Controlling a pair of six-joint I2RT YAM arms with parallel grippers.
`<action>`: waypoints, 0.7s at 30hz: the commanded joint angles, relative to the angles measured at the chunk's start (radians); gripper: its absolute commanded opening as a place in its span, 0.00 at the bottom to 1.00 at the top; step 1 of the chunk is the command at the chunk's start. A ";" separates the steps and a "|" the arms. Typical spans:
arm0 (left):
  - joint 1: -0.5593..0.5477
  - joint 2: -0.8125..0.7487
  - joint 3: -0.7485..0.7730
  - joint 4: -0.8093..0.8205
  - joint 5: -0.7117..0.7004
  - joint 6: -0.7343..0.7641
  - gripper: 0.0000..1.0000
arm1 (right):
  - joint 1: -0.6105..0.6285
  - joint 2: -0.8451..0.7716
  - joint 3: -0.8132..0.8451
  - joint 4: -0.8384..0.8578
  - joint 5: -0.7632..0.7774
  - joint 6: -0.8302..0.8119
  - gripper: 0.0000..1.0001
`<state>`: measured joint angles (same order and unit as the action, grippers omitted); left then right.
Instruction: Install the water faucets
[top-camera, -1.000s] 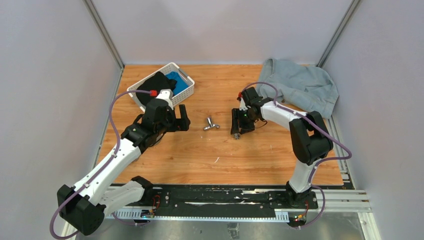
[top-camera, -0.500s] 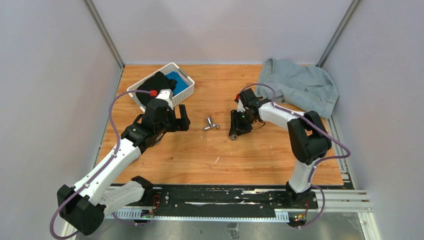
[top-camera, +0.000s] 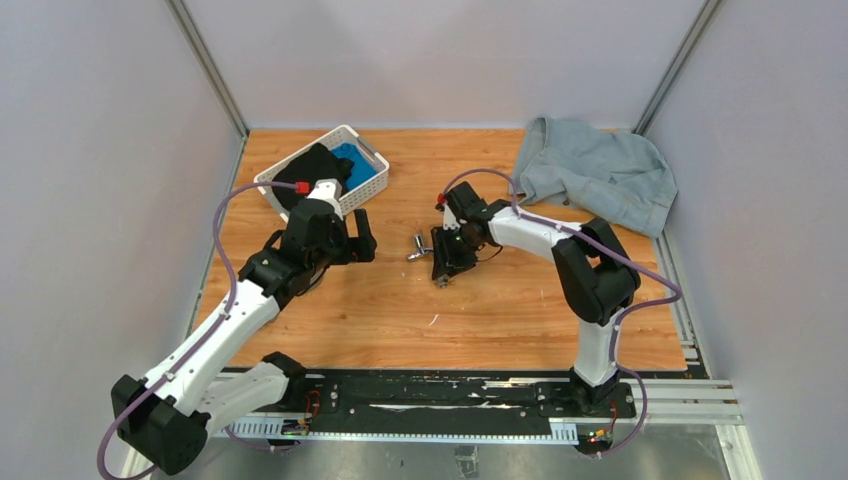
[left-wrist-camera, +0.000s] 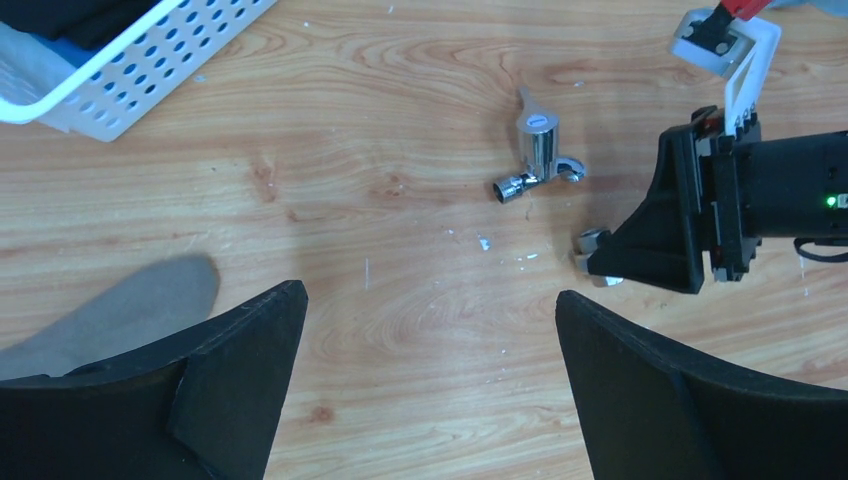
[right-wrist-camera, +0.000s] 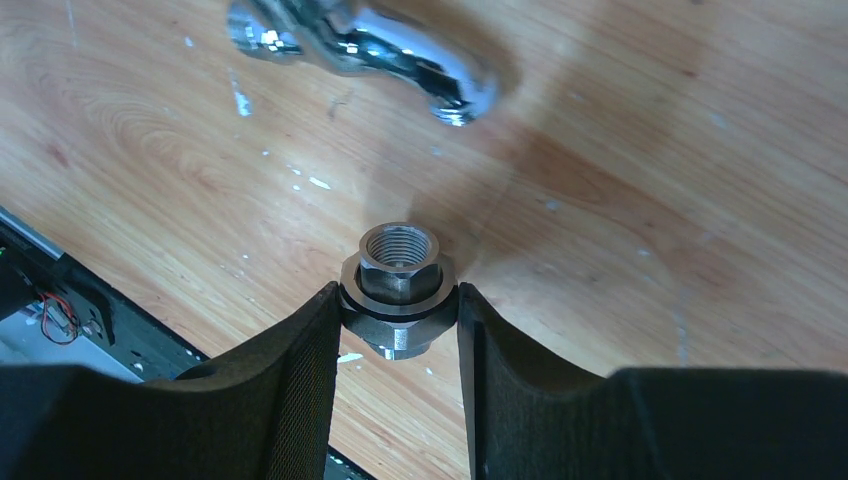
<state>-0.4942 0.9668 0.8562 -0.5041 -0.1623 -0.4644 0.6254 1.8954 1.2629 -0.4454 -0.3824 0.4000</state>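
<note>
A shiny silver tap (top-camera: 421, 246) lies on the wooden table near the middle; it also shows in the left wrist view (left-wrist-camera: 536, 157) and at the top of the right wrist view (right-wrist-camera: 400, 45). My right gripper (top-camera: 441, 275) is shut on the grey threaded fitting (right-wrist-camera: 399, 288), held just above the wood, right beside the tap. The fitting also shows in the left wrist view (left-wrist-camera: 590, 248). My left gripper (top-camera: 357, 237) is open and empty, hovering to the left of the tap.
A white basket (top-camera: 364, 183) with black and blue cloth stands at the back left. A grey-blue cloth (top-camera: 600, 172) lies at the back right. Black rails (top-camera: 430, 395) run along the near edge.
My right gripper has moved left with the fitting, from a little right of the tap to right beside it. The left arm has barely moved.
</note>
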 joint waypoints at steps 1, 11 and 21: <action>-0.007 -0.048 -0.008 -0.020 -0.066 -0.023 1.00 | 0.042 0.051 0.042 -0.032 0.008 -0.010 0.36; -0.007 -0.078 0.006 -0.045 -0.088 -0.018 1.00 | 0.045 0.006 0.094 -0.073 0.061 -0.047 0.78; -0.006 -0.086 0.045 -0.063 -0.093 0.008 1.00 | 0.049 0.086 0.288 -0.132 0.204 -0.080 0.81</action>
<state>-0.4942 0.8944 0.8612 -0.5476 -0.2367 -0.4747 0.6621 1.9266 1.4597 -0.5251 -0.2581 0.3389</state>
